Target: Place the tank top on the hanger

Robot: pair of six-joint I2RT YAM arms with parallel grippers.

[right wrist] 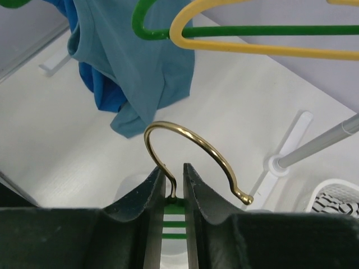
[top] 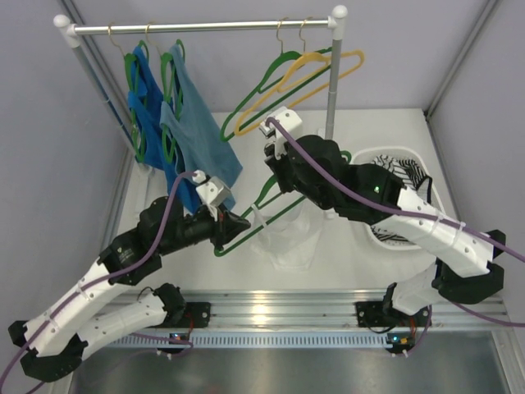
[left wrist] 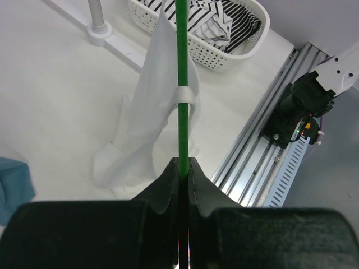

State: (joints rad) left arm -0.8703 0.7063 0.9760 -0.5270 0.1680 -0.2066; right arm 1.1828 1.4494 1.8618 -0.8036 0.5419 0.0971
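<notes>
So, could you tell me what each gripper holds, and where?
Both hold the green hanger: left gripper on a straight bar, right gripper at the hook's base.

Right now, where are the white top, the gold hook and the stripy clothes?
white top [left wrist: 143,120], left wrist view, hanging cloth
gold hook [right wrist: 174,124], right wrist view, curve top
stripy clothes [left wrist: 219,22], left wrist view, its folds

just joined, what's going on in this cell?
Both arms hold one green hanger. The left gripper is shut on its frame, and the right gripper is opening around the stem below the metal hook. The white tank top hangs from it by one strap, with its lower end resting on the table. It is not fully on yet.
</notes>
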